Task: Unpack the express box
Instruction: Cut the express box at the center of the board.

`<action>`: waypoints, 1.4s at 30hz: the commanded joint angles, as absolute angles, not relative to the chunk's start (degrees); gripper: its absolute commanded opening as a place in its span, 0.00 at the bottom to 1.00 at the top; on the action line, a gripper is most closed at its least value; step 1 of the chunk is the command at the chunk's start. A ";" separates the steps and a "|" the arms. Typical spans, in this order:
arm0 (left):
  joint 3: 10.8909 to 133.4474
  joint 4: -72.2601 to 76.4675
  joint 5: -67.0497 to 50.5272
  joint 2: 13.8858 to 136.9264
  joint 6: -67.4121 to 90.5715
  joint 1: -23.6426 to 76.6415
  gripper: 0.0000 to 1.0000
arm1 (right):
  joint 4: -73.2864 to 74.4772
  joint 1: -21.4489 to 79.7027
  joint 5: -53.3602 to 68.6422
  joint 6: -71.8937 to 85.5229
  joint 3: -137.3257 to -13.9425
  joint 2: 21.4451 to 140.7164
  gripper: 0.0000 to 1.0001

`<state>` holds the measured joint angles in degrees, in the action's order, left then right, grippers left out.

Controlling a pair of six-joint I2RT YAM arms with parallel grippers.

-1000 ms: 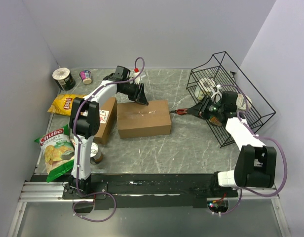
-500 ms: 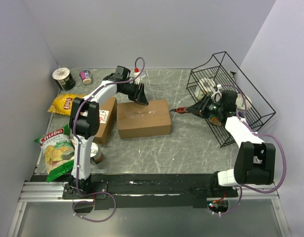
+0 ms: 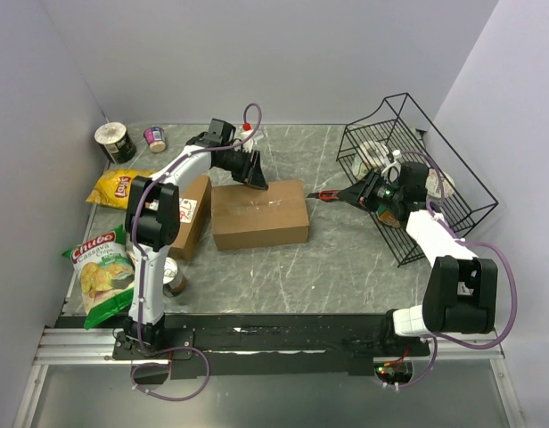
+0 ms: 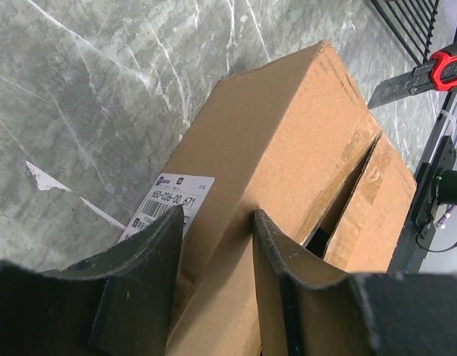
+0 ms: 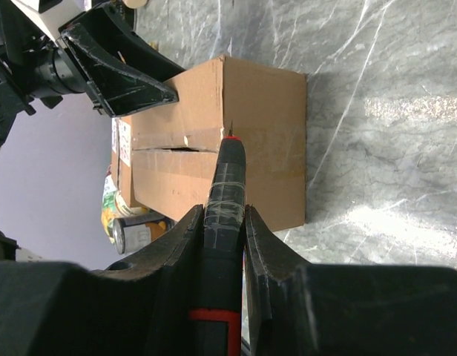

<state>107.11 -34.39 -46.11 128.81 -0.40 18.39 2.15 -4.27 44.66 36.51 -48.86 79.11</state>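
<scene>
The express box (image 3: 259,214), plain brown cardboard, lies mid-table. Its top seam (image 4: 346,199) gapes part-way along. My left gripper (image 3: 254,181) bears on the box's far top edge. Its fingers (image 4: 158,245) sit astride that ridge, one on the labelled side, one on the top, with cardboard filling the gap. My right gripper (image 3: 360,193) hovers right of the box, shut on a black-and-red box cutter (image 5: 225,182). The cutter's tip points at the box's right end, level with the seam, a short way off it.
A tilted black wire basket (image 3: 435,192) stands behind my right arm. A smaller labelled carton (image 3: 192,214) lies against the box's left side. Farther left are a green crisp bag (image 3: 102,272), a yellow bag (image 3: 118,185), a can (image 3: 175,282) and two cups (image 3: 116,141).
My right gripper has carried the cutter slightly toward the back of the table, its tip still short of the box. The left arm and the box have not moved.
</scene>
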 commanded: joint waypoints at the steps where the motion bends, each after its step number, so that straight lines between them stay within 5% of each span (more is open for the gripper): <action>1: 103.01 -35.60 -23.56 137.11 -6.24 19.69 0.01 | -1.75 -3.78 46.40 37.18 -49.75 76.90 0.00; 32: 105.03 -35.33 -14.24 139.48 -2.99 19.95 0.01 | 11.51 -0.70 61.69 28.92 -45.35 70.67 0.00; 42: 105.82 -34.98 -14.32 139.22 -2.37 19.95 0.01 | 41.37 -1.49 63.11 8.54 -53.08 68.64 0.00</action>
